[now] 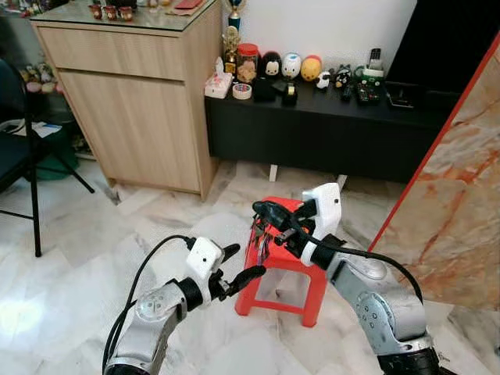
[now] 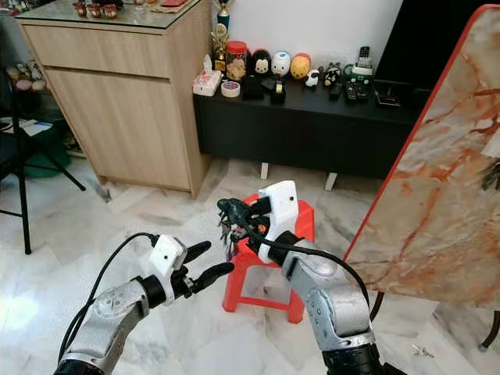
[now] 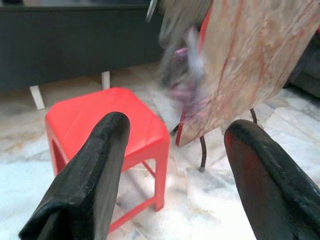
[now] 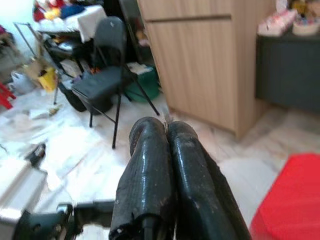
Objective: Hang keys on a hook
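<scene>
One bunch of keys (image 1: 263, 244) hangs from the right hand (image 1: 266, 209), whose two black fingers are pressed together on it, above the left edge of a single red stool (image 1: 283, 262). In the left wrist view the keys (image 3: 182, 65) are a blurred grey and purple streak; individual keys cannot be counted. The left hand (image 1: 238, 265) is held near and to the left of the keys, apart from them, its two fingers (image 3: 85, 180) spread wide with nothing between them. The stool stands on the pale marble floor (image 1: 94, 234). To the right leans one marble-patterned panel with a red edge (image 1: 453, 203), cut off by the picture's border. Farther off, a low black tabletop (image 1: 312, 105) carries a row of small figures (image 1: 291, 66) and remote controls, too small to count reliably. Left of it stands one wooden cabinet (image 1: 129, 101). At far left is one black folding chair (image 4: 100, 85), partly cut off in the eye views.
</scene>
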Available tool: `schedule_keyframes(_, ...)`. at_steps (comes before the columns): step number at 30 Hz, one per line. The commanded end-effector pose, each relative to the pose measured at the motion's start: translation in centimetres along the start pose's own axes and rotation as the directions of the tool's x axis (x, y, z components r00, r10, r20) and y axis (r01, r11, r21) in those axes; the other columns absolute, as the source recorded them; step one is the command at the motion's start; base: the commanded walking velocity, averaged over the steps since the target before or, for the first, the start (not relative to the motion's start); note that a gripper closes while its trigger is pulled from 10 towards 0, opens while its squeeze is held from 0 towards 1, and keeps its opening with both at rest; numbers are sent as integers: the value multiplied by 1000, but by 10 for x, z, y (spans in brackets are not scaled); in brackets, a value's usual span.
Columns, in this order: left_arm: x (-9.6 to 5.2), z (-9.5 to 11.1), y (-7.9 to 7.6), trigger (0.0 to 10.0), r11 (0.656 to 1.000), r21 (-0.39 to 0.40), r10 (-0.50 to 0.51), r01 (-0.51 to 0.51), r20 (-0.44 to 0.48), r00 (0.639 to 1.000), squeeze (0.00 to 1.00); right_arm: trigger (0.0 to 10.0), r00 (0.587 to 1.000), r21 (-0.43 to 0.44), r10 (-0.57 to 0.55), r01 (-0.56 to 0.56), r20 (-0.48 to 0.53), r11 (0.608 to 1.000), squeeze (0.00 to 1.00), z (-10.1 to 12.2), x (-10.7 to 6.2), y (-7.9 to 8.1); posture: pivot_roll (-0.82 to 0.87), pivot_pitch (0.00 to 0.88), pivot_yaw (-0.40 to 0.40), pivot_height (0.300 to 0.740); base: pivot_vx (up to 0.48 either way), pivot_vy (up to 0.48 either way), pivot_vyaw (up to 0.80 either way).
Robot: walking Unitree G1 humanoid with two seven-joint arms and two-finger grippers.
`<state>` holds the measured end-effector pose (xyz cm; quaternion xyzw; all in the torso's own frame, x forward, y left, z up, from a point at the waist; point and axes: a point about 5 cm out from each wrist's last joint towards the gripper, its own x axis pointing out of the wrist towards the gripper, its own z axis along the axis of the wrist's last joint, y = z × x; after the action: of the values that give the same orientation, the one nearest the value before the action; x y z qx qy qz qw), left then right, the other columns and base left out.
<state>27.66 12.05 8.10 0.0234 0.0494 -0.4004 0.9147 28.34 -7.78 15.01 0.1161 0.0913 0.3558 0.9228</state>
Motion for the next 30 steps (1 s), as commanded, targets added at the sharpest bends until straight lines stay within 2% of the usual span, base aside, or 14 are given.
schedule_keyframes(1,2,2,-4,10000,1000,-10,-23,23,4,1000,0,10000,1000,-12,1,-1,3,1000,0,4,-2,5,-14,0,-74,740,0,0,0)
schedule_keyframes(7,1,5,-1,10000,1000,-3,7,-7,-12,1000,0,10000,1000,-2,-9,9,-13,1000,0,5,-1,20,-17,5,-71,740,0,0,0)
schedule_keyframes(12,1,7,0,10000,1000,-9,16,-16,-7,1000,0,10000,998,26,-58,59,-26,998,0,5,1,21,-12,12,-69,740,0,0,0)
schedule_keyframes(30,2,10,5,10000,995,-38,97,-96,34,995,0,10000,997,59,-75,76,-16,995,0,11,2,29,-16,29,-67,740,0,0,0)
